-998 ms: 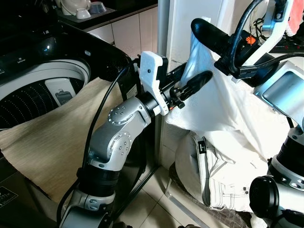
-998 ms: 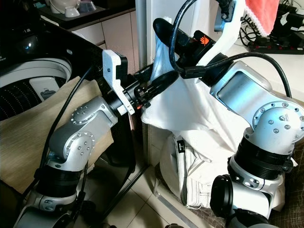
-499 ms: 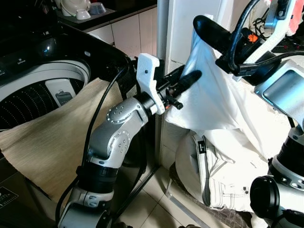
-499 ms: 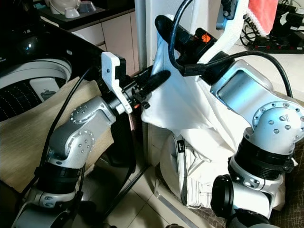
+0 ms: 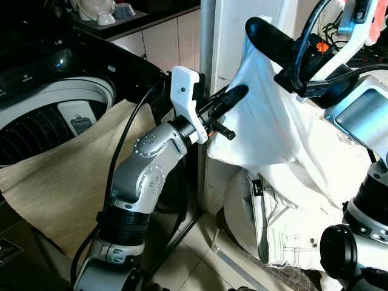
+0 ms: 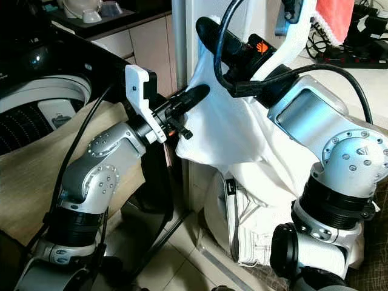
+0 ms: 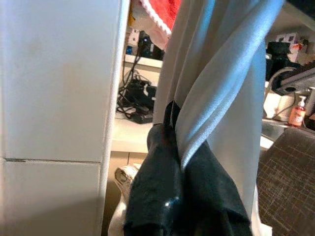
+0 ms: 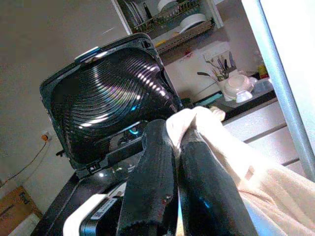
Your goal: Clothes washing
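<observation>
A white garment [image 5: 276, 121] hangs between my two grippers, above the floor to the right of the washing machine. My left gripper [image 5: 238, 92] reaches across from the washer side and is shut on the garment's near edge; the left wrist view shows the cloth pinched between its fingertips [image 7: 165, 135]. My right gripper [image 5: 254, 27] is higher up and is shut on the top of the same garment [image 8: 197, 120]. A beige cloth [image 5: 66, 176] drapes over the rim of the open washing machine [image 5: 42, 115] on the left.
More white clothing with dark stitching [image 5: 273, 224] lies heaped on a chair with a dark woven cover below the hanging garment. A white pillar [image 5: 209, 36] stands between washer and chair. The raised washer lid [image 8: 108, 108] is behind. A red towel [image 6: 336, 18] hangs at upper right.
My left gripper has drawn back to the left, its fingers closing on the garment's edge. The right gripper holds nearly still.
</observation>
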